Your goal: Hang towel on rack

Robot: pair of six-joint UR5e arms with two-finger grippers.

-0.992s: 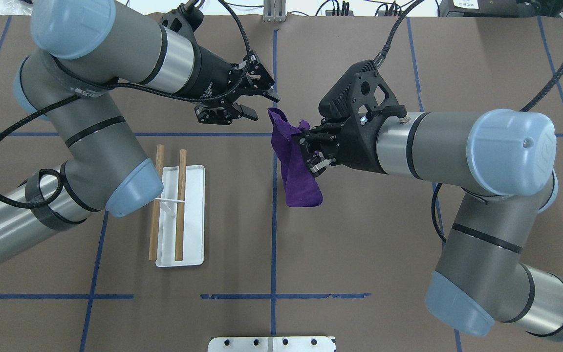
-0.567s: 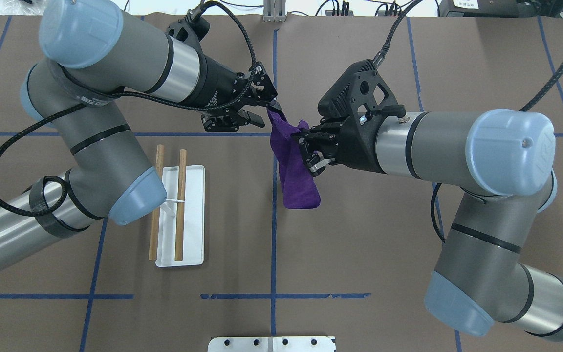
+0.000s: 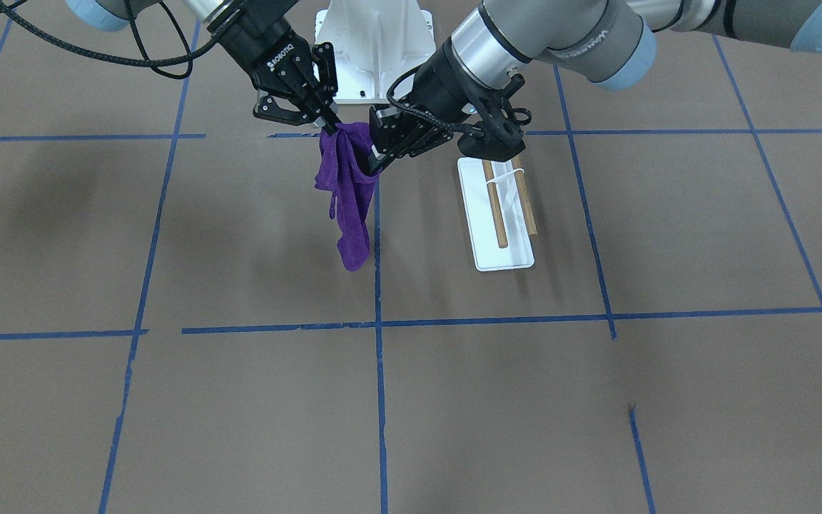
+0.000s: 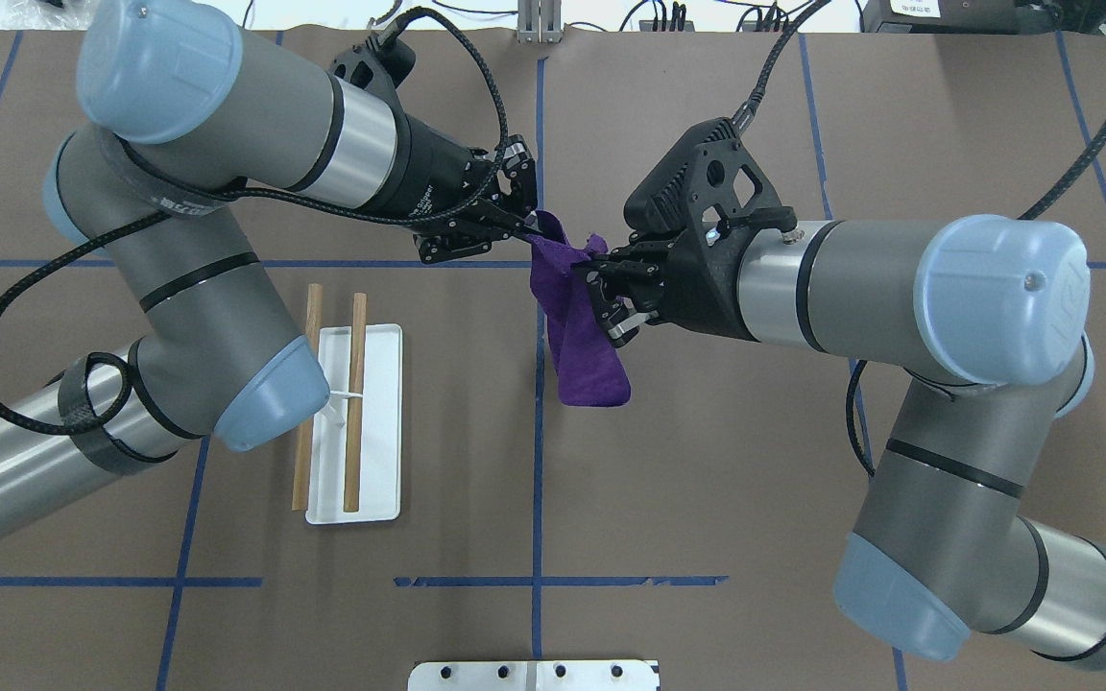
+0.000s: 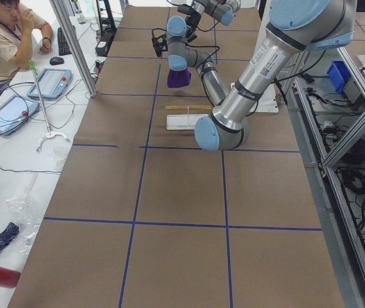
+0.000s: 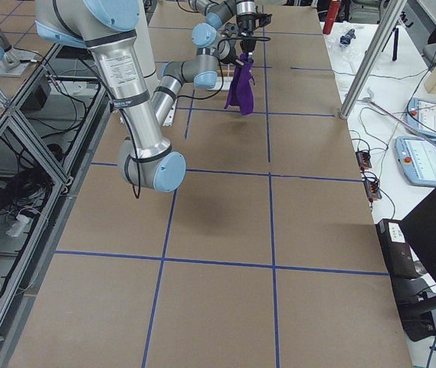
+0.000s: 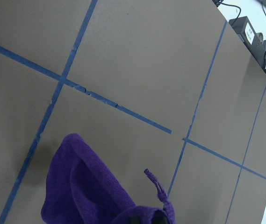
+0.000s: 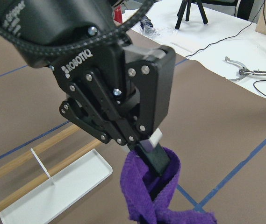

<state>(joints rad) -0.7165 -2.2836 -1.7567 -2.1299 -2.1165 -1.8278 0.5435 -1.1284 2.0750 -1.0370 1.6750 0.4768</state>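
At the left of the overhead view the rack (image 4: 380, 432) lay on the tabletop (image 4: 707, 480), well apart from the cloth. Its two wooden dowels (image 4: 354, 403) ran near to far over the white tray. Right of it, above the centre line, the left gripper (image 4: 524, 226) had its fingers (image 8: 152, 151) pressed together on an upper fold of the purple towel (image 4: 582, 345); the right wrist view showed that pinch plainly. The towel hung in a bunched, twisted strip between the two arms. On its right side, the right gripper (image 3: 327, 127) pinched another part of the top edge, its tips converging on the cloth in the front-facing view.

The step in hand looked like a two-point hold on the towel's top, either a hand-over or a set-up for spreading. Next, the cloth probably needed drawing out flatter, or the right side letting go. Then it would have to travel left and pass above the dowels high enough for the tail to clear them before draping.

In the overhead view the left arm's blue elbow cap covered part of the left dowel and the white support. Folds hid how much cloth each gripper held. The left wrist view caught the towel's hanging length at its lower left. I could not tell whether the towel's lower end touched the tabletop; the side views showed it too small.
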